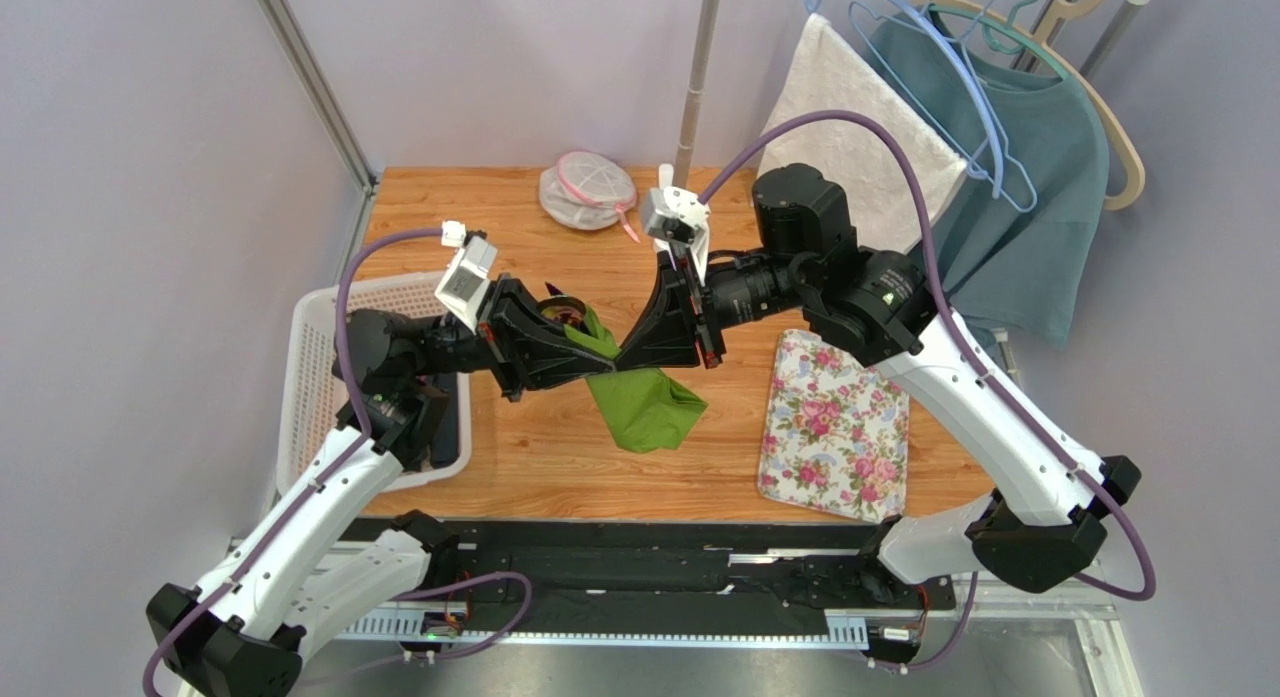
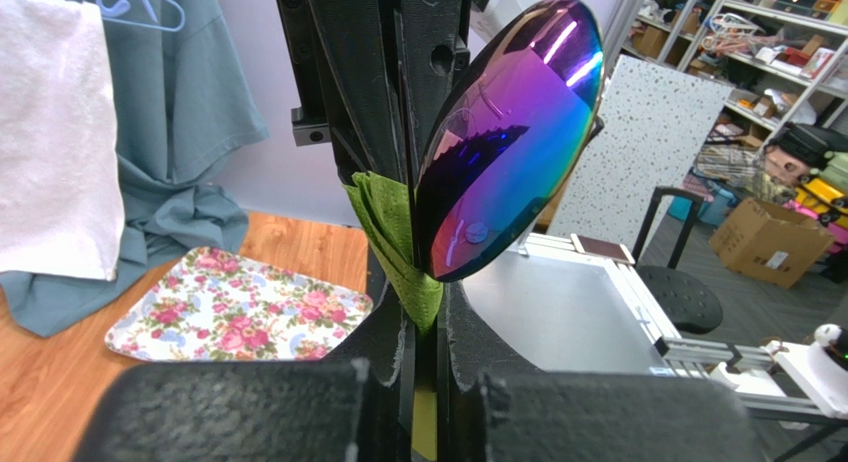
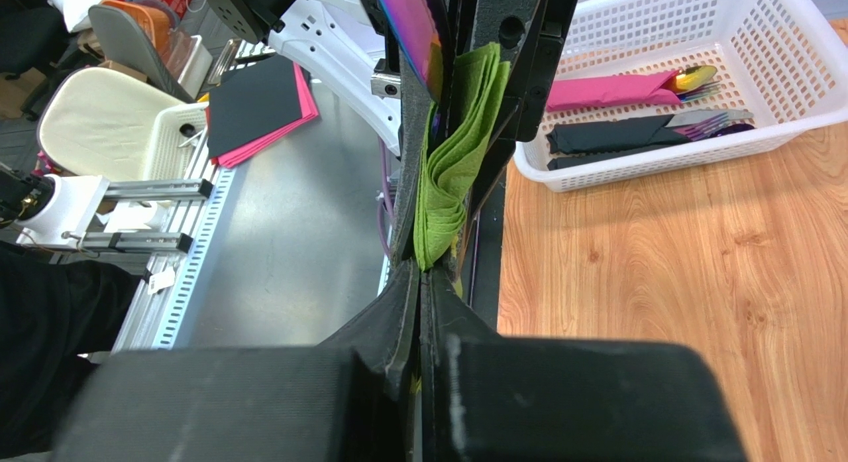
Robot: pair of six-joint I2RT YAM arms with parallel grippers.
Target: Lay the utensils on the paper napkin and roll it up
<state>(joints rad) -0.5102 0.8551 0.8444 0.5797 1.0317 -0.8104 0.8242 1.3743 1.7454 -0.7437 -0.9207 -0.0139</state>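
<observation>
The green paper napkin [image 1: 649, 405] is folded and hangs above the table's middle, pinched between both grippers. My left gripper [image 1: 589, 352] is shut on its near edge [image 2: 398, 243], jaws closed on the green folds. My right gripper [image 1: 672, 337] is shut on the opposite edge [image 3: 458, 164]. An iridescent blue-purple spoon bowl [image 2: 508, 134] stands up right beside the napkin, against the left gripper's fingers. Its edge also shows in the right wrist view [image 3: 413, 25]. Its handle is hidden, and I cannot tell what holds it. No other utensils show loose.
A floral mat [image 1: 836, 424] lies at the right front. A white basket [image 1: 323, 367] at the left edge holds pink and black rolled bundles [image 3: 617, 89]. A mesh pouch [image 1: 586, 190] lies at the back. A white cloth [image 1: 864, 127], teal shirt [image 1: 1007, 202] and hangers hang at back right.
</observation>
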